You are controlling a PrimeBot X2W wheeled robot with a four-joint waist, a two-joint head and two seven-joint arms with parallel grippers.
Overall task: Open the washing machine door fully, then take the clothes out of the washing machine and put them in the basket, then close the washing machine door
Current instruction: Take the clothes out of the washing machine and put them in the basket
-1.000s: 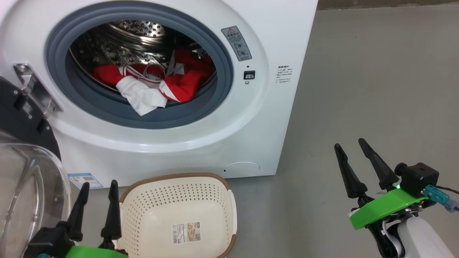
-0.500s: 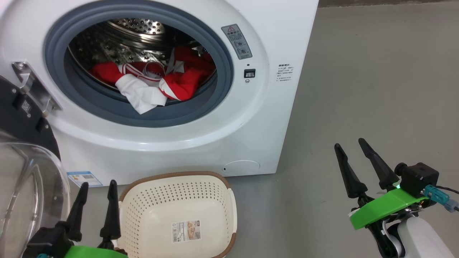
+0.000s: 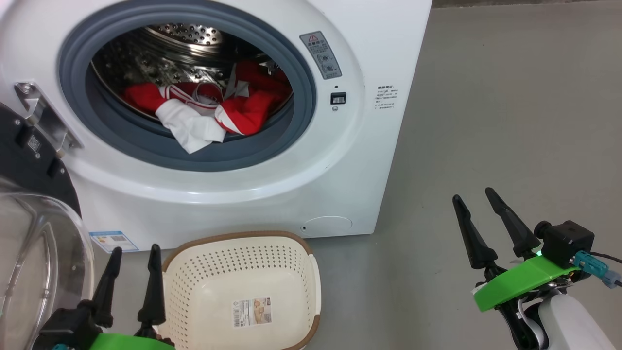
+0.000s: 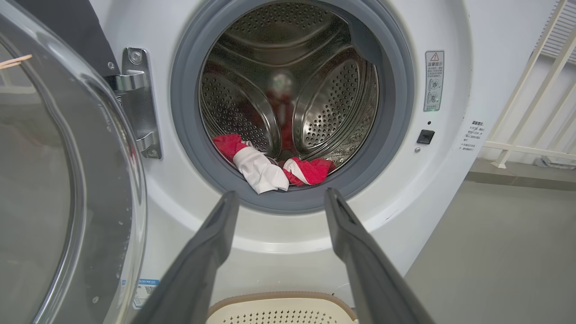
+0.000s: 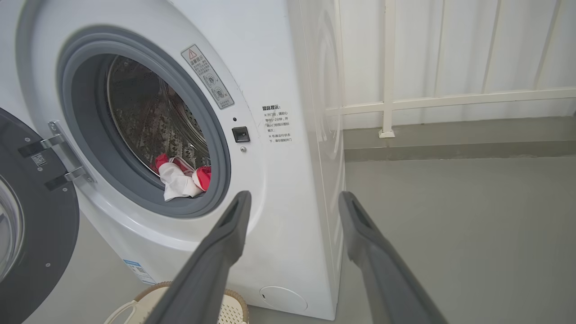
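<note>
Top of washing machine (image 3: 291, 194) cut off by head view's upper edge; washing machine door (image 3: 29, 160), left of washing machine, only partly in frame; clothes (image 3: 204, 114) inside washing machine lie heaped, folds cover each other, can't tell how many pcs; basket (image 3: 233, 257) in front of washing machine: near end cut off; sticker (image 3: 320, 56) txt on washing machine front too small to read

Floor: smooth grey floor (image 5: 450, 216) spreading out in front of the white railing (image 5: 388, 67).
Kerb: low grey step (image 5: 450, 139) directly under the railing's post foot.
Wall: white ribbed panels (image 5: 495, 45) just behind the railing (evenly lit, no hard shadows).
</note>
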